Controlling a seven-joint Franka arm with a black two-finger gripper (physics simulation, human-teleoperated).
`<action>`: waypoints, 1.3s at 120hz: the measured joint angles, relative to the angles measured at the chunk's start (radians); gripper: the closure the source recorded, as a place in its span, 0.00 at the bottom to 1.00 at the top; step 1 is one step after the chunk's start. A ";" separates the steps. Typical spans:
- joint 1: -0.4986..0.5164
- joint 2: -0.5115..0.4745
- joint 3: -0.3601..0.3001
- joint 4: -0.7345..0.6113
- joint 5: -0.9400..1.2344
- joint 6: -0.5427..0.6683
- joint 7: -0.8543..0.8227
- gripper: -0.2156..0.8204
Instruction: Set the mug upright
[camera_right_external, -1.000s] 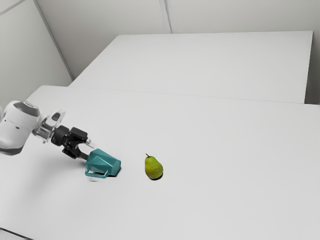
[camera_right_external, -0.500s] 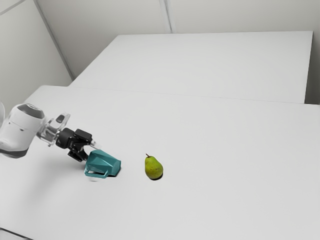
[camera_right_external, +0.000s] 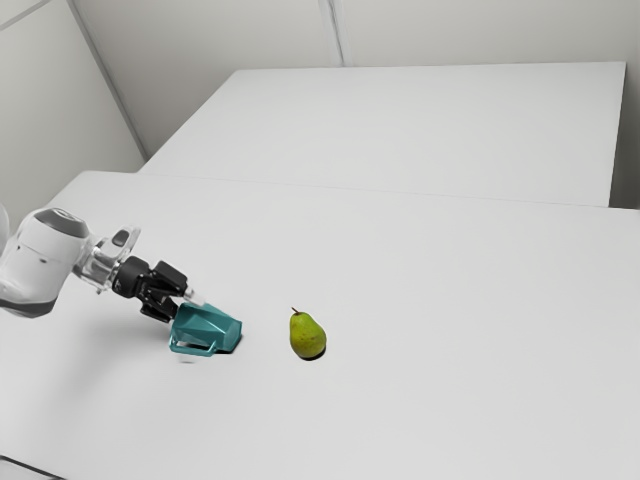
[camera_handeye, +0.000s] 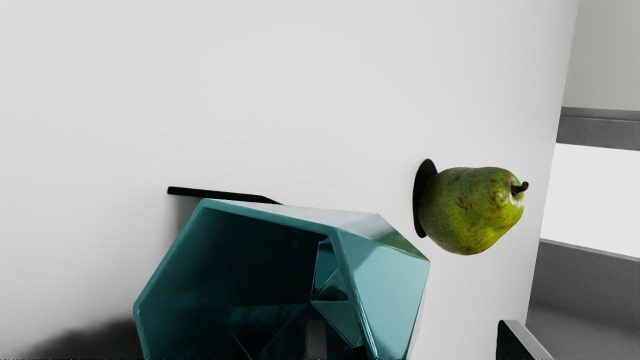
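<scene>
The teal mug (camera_right_external: 205, 328) lies on its side on the white table, its mouth facing the gripper (camera_right_external: 188, 304) and its handle toward the exterior view's bottom. In the wrist view, the faceted mug (camera_handeye: 387, 280) shows its dark interior. The gripper (camera_handeye: 419, 341) stands open there, with one fingertip (camera_handeye: 316, 341) in front of or inside the mouth and the other (camera_handeye: 525, 342) outside the mug's side. Part of the mug's wall lies between them, with a visible gap to the outer finger. The mug's lower part is cut off in the wrist view.
A green pear (camera_right_external: 308, 336) stands on the table (camera_right_external: 450, 350), beyond the mug's base and apart from it. In the exterior view, another white surface (camera_right_external: 420, 130) extends behind the table.
The hand has moved a little toward the exterior view's right, and its fingers now reach closer over the mug's rim. The mug and pear have stayed in place.
</scene>
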 joint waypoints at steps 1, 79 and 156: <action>0.000 0.000 0.000 0.000 0.000 0.000 0.000 0.51; 0.000 -0.011 0.000 -0.010 0.002 0.008 -0.002 0.89; -0.033 -0.111 -0.077 0.155 0.107 0.002 -0.027 0.96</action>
